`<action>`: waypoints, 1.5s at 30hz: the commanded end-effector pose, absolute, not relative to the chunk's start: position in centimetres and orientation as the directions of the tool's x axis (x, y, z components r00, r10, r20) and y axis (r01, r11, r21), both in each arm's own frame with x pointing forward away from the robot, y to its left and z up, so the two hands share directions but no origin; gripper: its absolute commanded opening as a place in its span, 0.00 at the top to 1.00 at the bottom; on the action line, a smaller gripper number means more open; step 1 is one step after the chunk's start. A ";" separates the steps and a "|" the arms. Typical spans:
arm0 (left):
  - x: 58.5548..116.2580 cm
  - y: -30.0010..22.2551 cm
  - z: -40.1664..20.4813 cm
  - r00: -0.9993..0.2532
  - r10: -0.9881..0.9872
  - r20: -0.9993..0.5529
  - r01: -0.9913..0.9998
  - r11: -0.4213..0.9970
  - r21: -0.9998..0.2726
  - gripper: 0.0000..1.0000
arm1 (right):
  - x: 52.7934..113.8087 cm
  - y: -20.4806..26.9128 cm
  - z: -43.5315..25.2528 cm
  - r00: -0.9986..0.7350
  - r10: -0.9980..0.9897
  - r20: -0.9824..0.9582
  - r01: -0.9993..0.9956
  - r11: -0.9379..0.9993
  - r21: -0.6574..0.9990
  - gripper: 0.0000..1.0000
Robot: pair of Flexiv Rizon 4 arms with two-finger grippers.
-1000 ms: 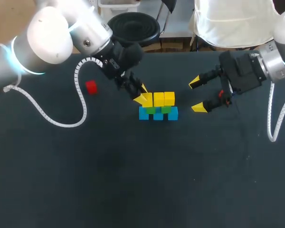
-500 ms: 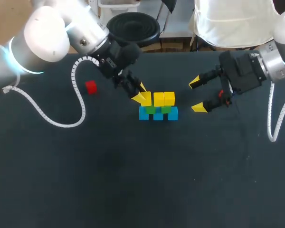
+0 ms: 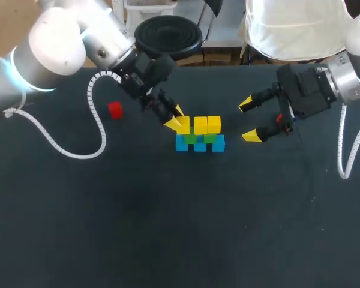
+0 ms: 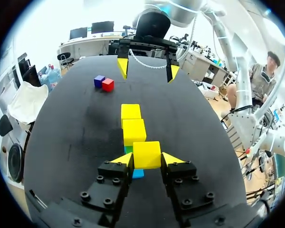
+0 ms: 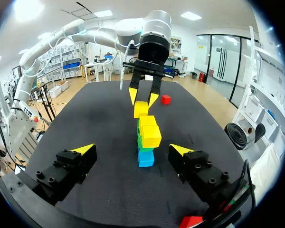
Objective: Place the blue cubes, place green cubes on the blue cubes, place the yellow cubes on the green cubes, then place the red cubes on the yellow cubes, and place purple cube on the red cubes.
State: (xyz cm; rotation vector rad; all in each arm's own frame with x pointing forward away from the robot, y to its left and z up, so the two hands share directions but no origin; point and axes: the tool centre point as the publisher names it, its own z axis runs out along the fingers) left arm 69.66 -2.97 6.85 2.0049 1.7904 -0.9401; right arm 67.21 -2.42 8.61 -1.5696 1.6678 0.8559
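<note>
A stack [image 3: 200, 137] stands on the table [image 3: 168, 228] between the two grippers. It has a bottom row [image 3: 199, 146] of three cubes, a middle row [image 3: 209, 138] of two resting on it, and a top row [image 3: 207, 125] of three, whose end cube [image 4: 146, 153] sits between the fingers of the left gripper [image 4: 146, 160], touched on both sides. The right gripper [image 3: 248, 121] stands off the stack's opposite end, its fingers spread and apart from it. A lone cube [image 3: 114, 109] lies behind the left fingers, well apart from the stack, and a pair of touching cubes [image 4: 104, 83] lies far ahead of them, near one finger of the right gripper.
</note>
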 end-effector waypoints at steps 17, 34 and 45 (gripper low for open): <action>69.5 -3.3 7.2 0.054 0.797 -0.602 0.967 -0.193 -0.169 1.00 | 67.2 -2.5 8.6 -0.038 -0.548 -0.836 -0.998 0.055 0.009 0.00; 69.5 -3.4 7.0 0.050 0.806 -0.590 0.967 -0.187 -0.174 1.00 | 67.2 -2.5 8.6 -0.038 -0.548 -0.836 -0.998 0.055 0.009 0.00; 69.4 -3.4 6.7 0.040 0.809 -0.586 0.967 -0.180 -0.183 1.00 | 67.2 -2.5 8.6 -0.038 -0.548 -0.836 -0.998 0.055 0.009 0.00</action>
